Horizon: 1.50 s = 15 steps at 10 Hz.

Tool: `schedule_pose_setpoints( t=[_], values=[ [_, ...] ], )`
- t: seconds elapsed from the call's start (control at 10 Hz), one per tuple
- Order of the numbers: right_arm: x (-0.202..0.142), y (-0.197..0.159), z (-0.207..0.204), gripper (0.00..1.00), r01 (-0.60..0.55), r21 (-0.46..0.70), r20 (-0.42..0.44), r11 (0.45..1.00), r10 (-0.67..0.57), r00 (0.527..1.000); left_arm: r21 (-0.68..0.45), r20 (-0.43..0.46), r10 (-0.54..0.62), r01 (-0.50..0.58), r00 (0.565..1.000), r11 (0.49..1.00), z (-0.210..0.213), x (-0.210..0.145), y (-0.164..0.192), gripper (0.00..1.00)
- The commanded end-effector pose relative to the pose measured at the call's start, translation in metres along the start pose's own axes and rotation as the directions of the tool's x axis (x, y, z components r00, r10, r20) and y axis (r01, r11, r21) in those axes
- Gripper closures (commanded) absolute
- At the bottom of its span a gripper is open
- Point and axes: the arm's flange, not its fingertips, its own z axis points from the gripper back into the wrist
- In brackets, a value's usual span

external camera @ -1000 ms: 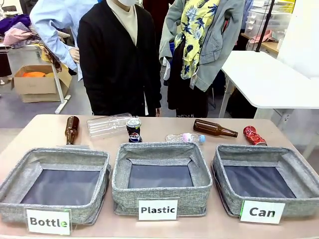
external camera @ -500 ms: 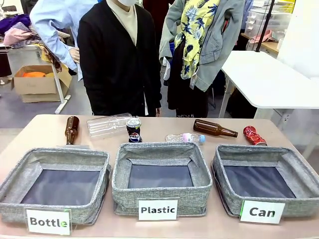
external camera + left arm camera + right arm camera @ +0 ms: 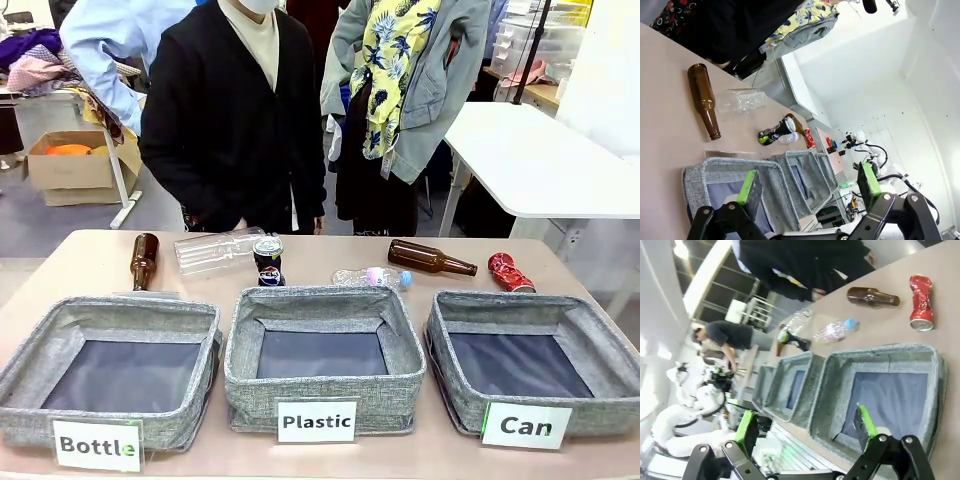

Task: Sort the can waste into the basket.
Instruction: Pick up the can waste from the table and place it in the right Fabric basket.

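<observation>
Right gripper (image 3: 805, 430) is hanging spread at bottom centre; it should be pinching the red can (image 3: 920, 302), upper right, across its crushed waist.

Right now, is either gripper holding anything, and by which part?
Nothing is held. The left gripper and right gripper are both open and empty; the black can and red can sit on the table.

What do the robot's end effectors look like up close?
The left end effector has two black fingers tipped with bright green pads, on black linkage bars with round pivot bolts. The right end effector looks the same.
</observation>
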Motion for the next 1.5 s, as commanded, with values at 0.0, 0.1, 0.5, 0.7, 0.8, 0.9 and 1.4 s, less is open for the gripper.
schedule_pose_setpoints(
  t=[0.0, 0.1, 0.5, 0.7, 0.8, 0.9, 1.4],
  values=[
    [0.024, 0.038, -0.025, 0.00, -0.079, -0.158, -0.061, 0.984, 0.070, 0.996, -0.019, 0.011, -0.015, 0.015, 1.000, 1.000, 0.000, 0.002, 0.001, 0.00],
    [0.029, 0.045, -0.029, 0.00, -0.090, -0.139, -0.073, 0.986, 0.080, 0.994, -0.019, 0.011, -0.015, 0.015, 1.000, 1.000, 0.000, 0.002, 0.001, 0.00],
    [0.024, 0.033, -0.027, 0.00, -0.089, -0.111, -0.053, 0.990, 0.083, 0.995, 0.008, -0.213, -0.344, 0.354, 0.914, 0.935, -0.107, 0.013, -0.054, 0.00],
    [0.024, 0.033, -0.027, 0.00, -0.089, -0.111, -0.053, 0.990, 0.083, 0.995, -0.020, -0.334, -0.526, 0.552, 0.782, 0.834, -0.198, 0.007, -0.074, 0.00],
    [0.024, 0.033, -0.027, 0.00, -0.089, -0.111, -0.053, 0.990, 0.083, 0.995, -0.141, -0.376, -0.595, 0.591, 0.710, 0.794, -0.237, -0.002, -0.073, 0.00],
    [0.024, 0.033, -0.027, 0.00, -0.089, -0.111, -0.053, 0.990, 0.083, 0.995, -0.227, -0.412, -0.599, 0.559, 0.687, 0.798, -0.260, -0.007, -0.064, 0.00],
    [0.024, 0.033, -0.027, 0.00, -0.089, -0.111, -0.053, 0.990, 0.083, 0.995, -0.023, -0.540, -0.552, 0.645, 0.635, 0.764, -0.302, -0.020, -0.054, 0.00]
  ],
)
